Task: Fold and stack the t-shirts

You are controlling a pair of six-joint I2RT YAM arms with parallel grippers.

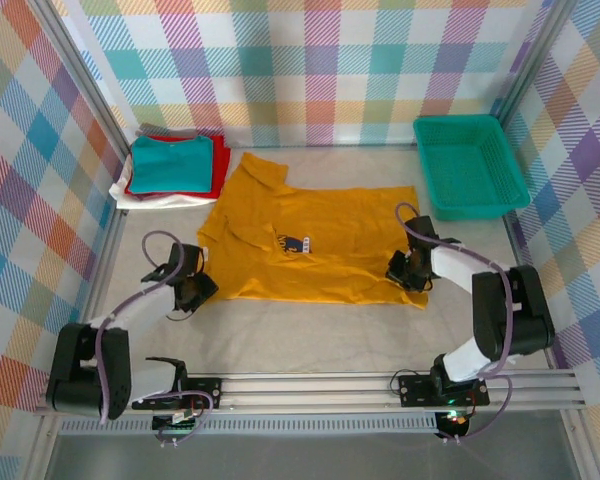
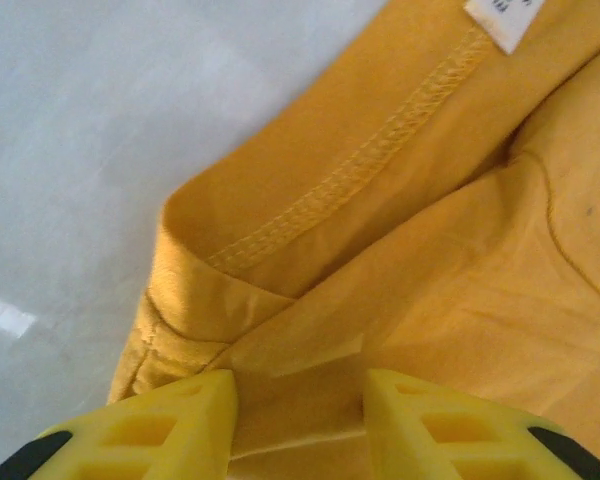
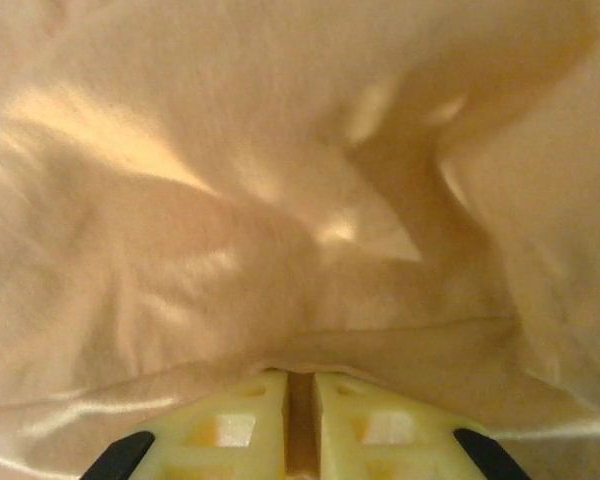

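Pinching the tee (image 1: pixel 320 235): right gripper (image 3: pixel 300 380), fingers nearly together on cloth. Left gripper (image 2: pixel 298 382): fingers wider, over the tee, clamping nothing.

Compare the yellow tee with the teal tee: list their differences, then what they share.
The yellow tee lies spread open mid-table; the teal tee is folded. The yellow tee rests on the table itself; the teal tee tops a stack at far left. Both are cloth tees.

Green mesh basket (image 1: pixel 460 124) (probably plastic) at far right of grey table (image 1: pixel 310 335), near plaid backdrop (image 1: pixel 310 70).
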